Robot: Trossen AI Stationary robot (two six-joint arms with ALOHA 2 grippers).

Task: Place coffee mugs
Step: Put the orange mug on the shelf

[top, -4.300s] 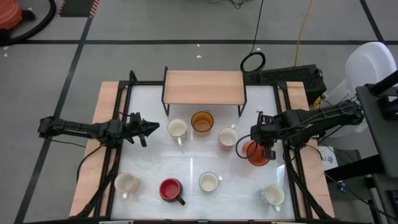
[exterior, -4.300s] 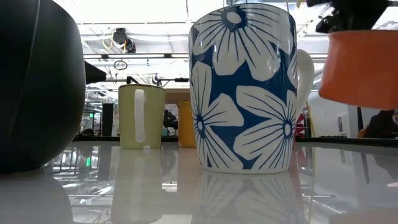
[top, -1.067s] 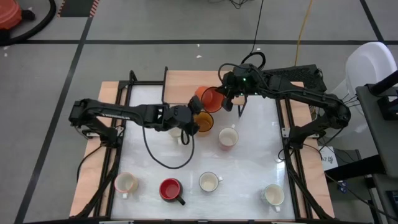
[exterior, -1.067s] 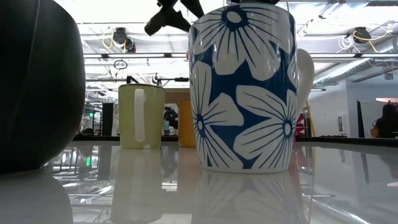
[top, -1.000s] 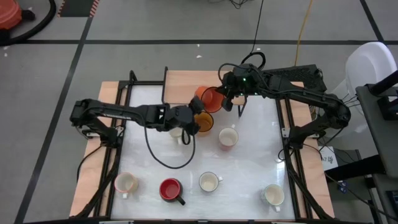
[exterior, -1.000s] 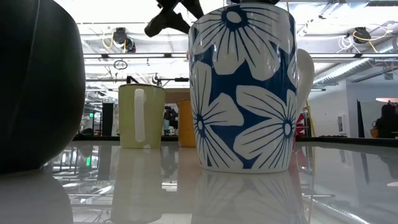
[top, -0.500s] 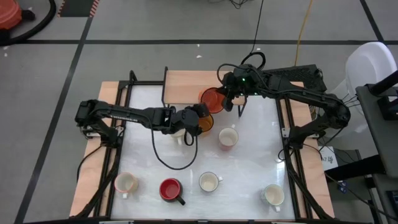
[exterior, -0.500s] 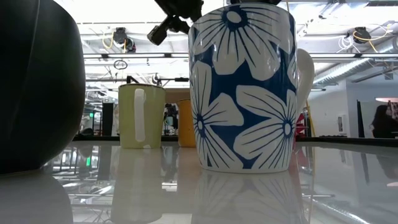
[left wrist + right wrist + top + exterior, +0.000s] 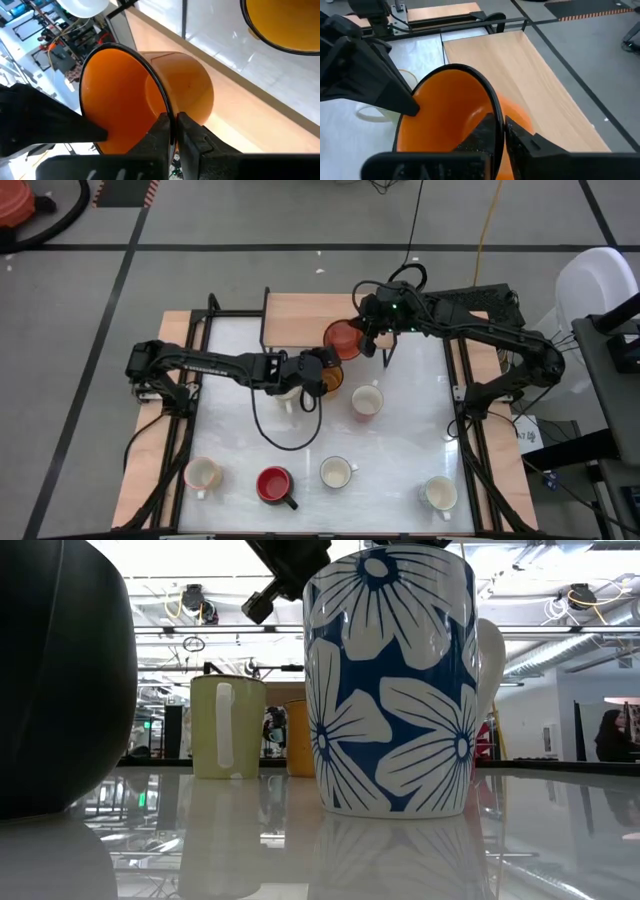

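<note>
Now that the left gripper [image 9: 325, 366] has reached in, its fingers and the right gripper's [image 9: 362, 340] both pinch the orange mug [image 9: 342, 338] over the shelf [image 9: 300, 320], probably a handover.

An orange mug [image 9: 342, 338] hangs tilted over the wooden shelf, its rim pinched between the jaws of the right gripper [image 9: 362, 340]: one finger inside the wall, one outside. The same orange mug [image 9: 150, 102] is pinched by its rim in the left gripper [image 9: 322, 366], tipped on its side. The amber-yellow mug [image 9: 331, 377] stands just beside those jaws. A cream mug [image 9: 287, 391] sits under the left arm. Well apart from both jaws stand a white mug [image 9: 366, 401], another cream mug [image 9: 203, 475], the red mug [image 9: 273, 484], a pale mug [image 9: 337, 473] and the blue-flowered mug [image 9: 439, 494].
</note>
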